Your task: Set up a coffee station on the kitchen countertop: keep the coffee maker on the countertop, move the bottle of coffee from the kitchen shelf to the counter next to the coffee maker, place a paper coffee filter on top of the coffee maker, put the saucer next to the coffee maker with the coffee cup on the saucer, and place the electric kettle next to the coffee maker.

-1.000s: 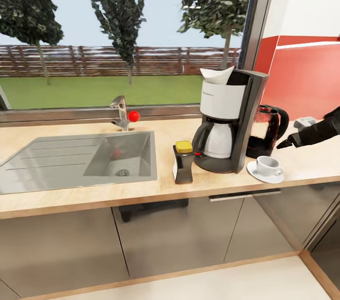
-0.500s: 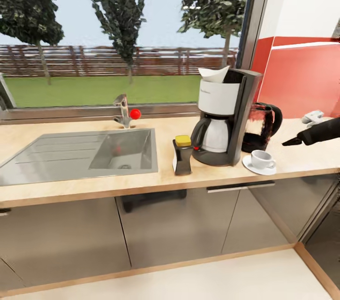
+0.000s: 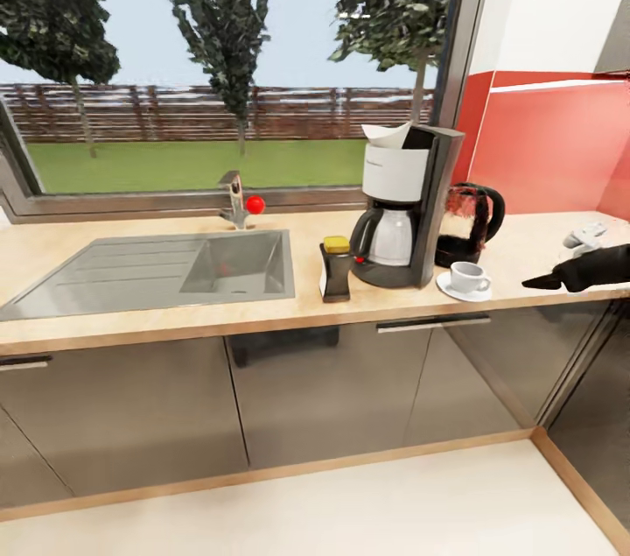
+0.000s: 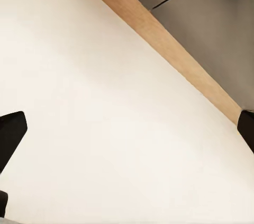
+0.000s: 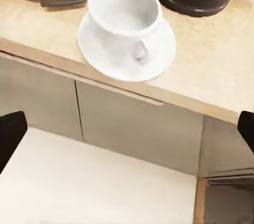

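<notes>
Right gripper (image 3: 535, 282) empty, jaws wide apart per right wrist view; hovering at surface (image 3: 157, 311) edge. Coffee cup (image 5: 125, 11) on saucer (image 5: 159, 54) just ahead of it, kettle (image 3: 467, 223) beyond, coffee maker (image 3: 404, 206) further along with paper filter (image 3: 385, 135) on top, coffee bottle (image 3: 336, 269) on its far side. All items apparently placed; right arm nearer. Left gripper (image 4: 127, 144) open, nothing held, pointing at pale floor (image 4: 95, 102). Kitchen, sink (image 3: 236, 263), window.

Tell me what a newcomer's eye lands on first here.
The coffee maker on the countertop, a paper filter on top. Around it: the coffee bottle on its sink side, the black kettle opposite, the white cup on its saucer in front.
</notes>
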You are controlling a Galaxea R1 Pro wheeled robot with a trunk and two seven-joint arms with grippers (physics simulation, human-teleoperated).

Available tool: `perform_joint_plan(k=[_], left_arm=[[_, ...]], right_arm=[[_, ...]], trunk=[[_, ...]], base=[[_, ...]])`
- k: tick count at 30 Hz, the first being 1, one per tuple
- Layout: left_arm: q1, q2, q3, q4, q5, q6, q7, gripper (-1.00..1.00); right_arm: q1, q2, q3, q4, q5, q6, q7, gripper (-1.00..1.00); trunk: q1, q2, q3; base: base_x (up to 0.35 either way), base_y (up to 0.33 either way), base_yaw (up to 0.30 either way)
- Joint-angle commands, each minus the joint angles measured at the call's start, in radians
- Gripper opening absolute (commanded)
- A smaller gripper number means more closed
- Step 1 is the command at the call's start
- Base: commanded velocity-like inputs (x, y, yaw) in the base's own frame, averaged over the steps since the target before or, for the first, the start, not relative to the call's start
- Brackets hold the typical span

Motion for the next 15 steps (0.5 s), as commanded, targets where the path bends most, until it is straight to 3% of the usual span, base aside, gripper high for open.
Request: perform_joint_plan(k=[1, 3, 5, 12, 15], left_arm=[[0.000, 0.000, -0.003, 0.000, 0.003, -0.003, -0.001, 1.00], [0.000, 0.000, -0.003, 0.000, 0.003, -0.003, -0.001, 1.00], [0.000, 0.000, -0.002, 0.001, 0.003, -0.003, -0.001, 1.00], [0.000, 0.001, 0.000, 0.002, 0.003, -0.002, -0.001, 1.00], [0.000, 0.001, 0.001, 0.003, 0.003, -0.002, -0.001, 1.00]], right_arm=[[0.068, 0.000, -0.014, -0.039, 0.010, 0.009, 0.036, 1.00], [0.104, 0.001, -0.021, -0.048, 0.011, 0.008, 0.043, 1.00], [0.202, 0.003, -0.030, -0.057, 0.011, 0.005, 0.050, 1.00], [0.409, 0.005, -0.037, -0.052, 0.012, -0.001, 0.046, 1.00], [0.514, 0.007, -0.084, -0.032, 0.013, -0.042, 0.044, 1.00]], trunk=[[0.000, -0.001, -0.001], [0.000, -0.001, -0.001], [0.000, -0.001, -0.001], [0.000, -0.001, -0.001], [0.000, -0.001, -0.001]], base=[[-0.110, 0.000, 0.000], [-0.079, 0.000, 0.000], [-0.034, 0.000, 0.000], [-0.009, 0.000, 0.000], [-0.001, 0.000, 0.000]])
